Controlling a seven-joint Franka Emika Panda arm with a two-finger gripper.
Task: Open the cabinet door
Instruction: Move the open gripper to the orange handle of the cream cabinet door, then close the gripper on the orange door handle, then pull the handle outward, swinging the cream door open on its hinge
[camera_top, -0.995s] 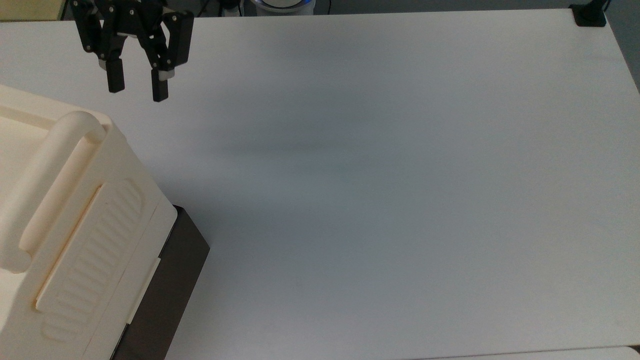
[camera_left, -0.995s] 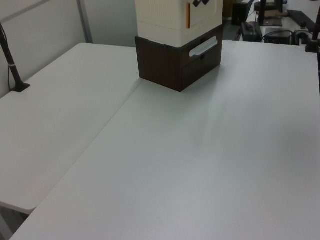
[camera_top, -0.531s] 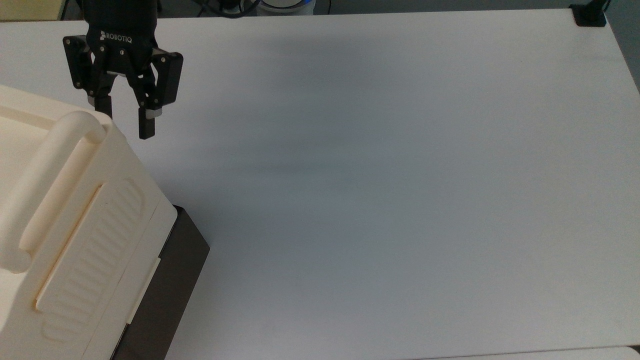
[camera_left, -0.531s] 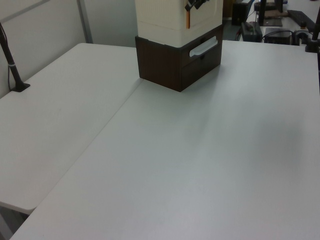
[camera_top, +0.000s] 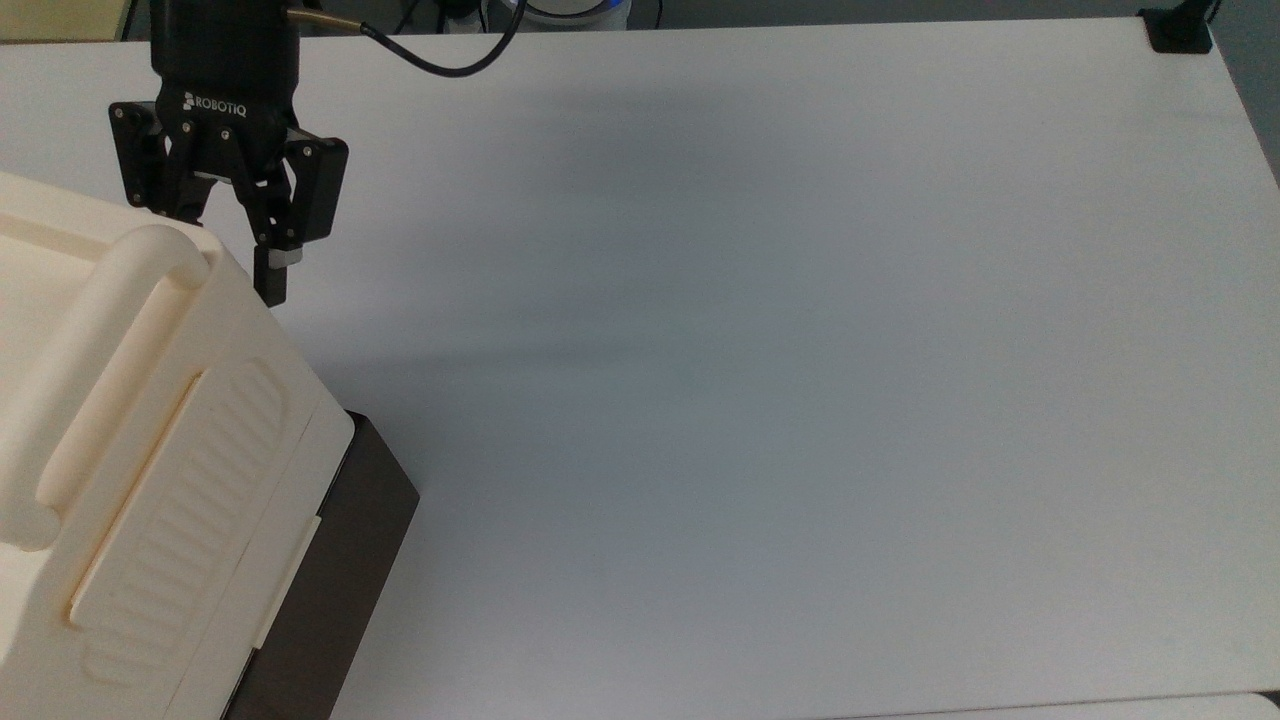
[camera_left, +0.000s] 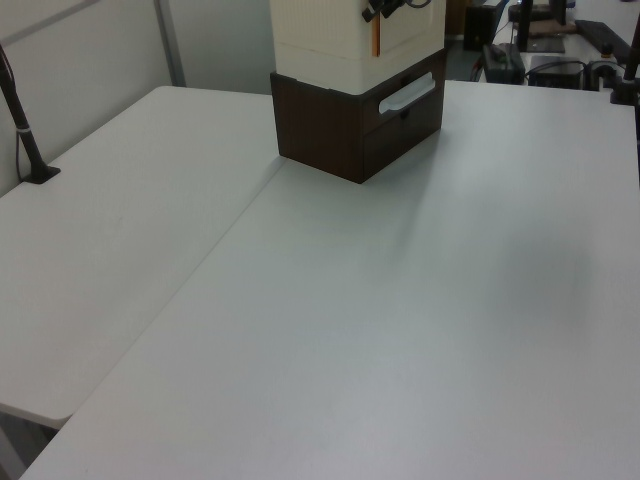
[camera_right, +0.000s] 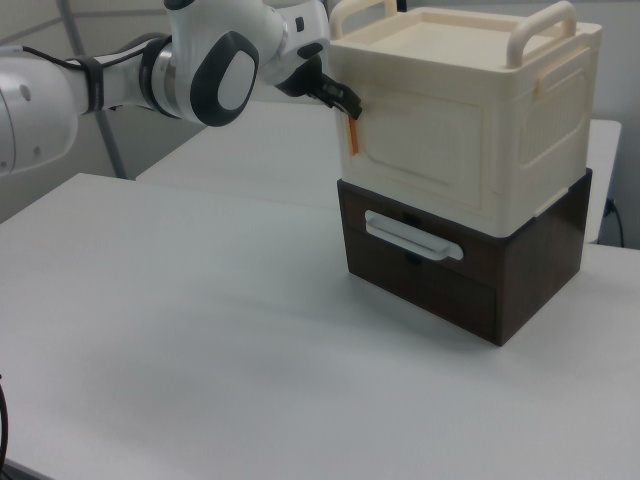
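Approaching the closed flat cream plastic cabinet door (camera_right: 425, 140) on the cream unit atop the dark brown drawer base (camera_right: 470, 265) on the white bench (camera_top: 760, 300), the black gripper (camera_top: 230, 275), jaws parted and empty, next needs to seize its orange edge tab (camera_right: 352, 135).

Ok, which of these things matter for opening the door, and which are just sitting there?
Job: gripper; cabinet door; orange tab at the door's edge.
Just there: brown drawer unit; white handle; black clamp.
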